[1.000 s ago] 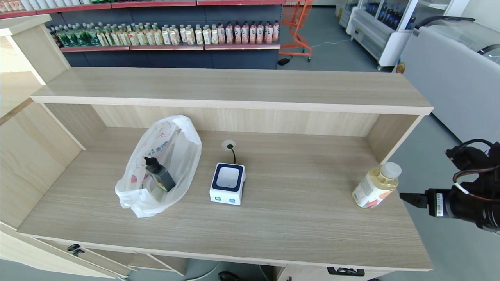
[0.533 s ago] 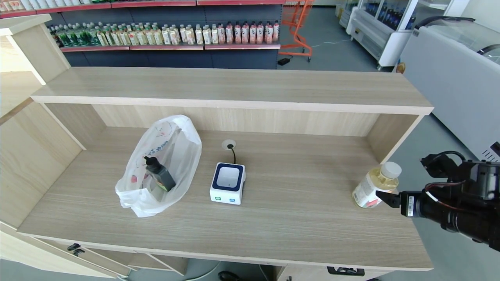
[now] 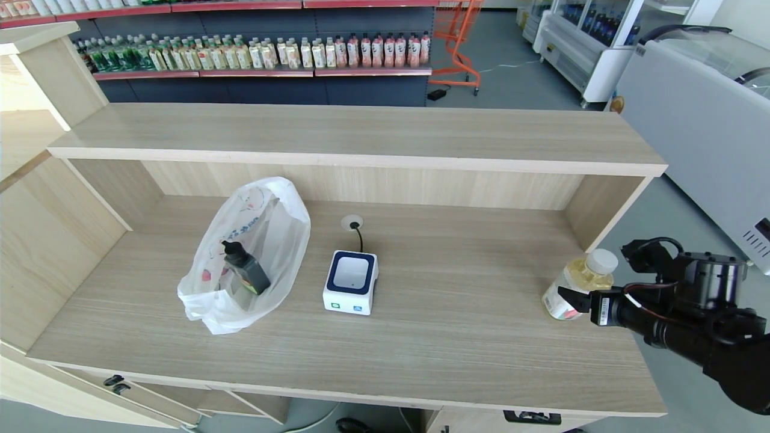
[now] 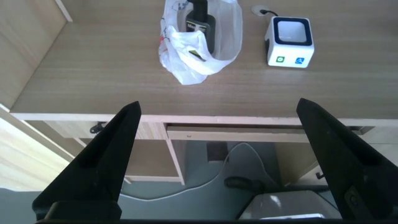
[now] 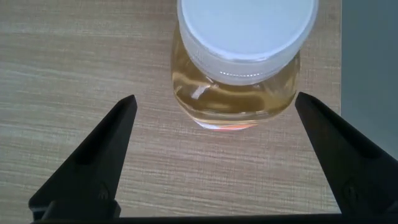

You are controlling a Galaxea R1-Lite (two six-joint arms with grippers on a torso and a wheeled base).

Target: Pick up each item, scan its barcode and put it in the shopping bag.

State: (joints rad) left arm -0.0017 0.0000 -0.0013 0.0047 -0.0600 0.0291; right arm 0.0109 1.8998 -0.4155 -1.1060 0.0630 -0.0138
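bottle is found standing close to the right edge of the counter, long axis apparently vertical, white cap uppermost. right gripper is held at it, jaws spread wide, nothing gripped. bare counter lies between bottle and scanner.

The left hand, fingers spread, hangs before the counter bearing shopping bag and scanner.

On counter: one shopping bag, one scanner, two bottles: dark bottle left in bag, yellow bottle right.
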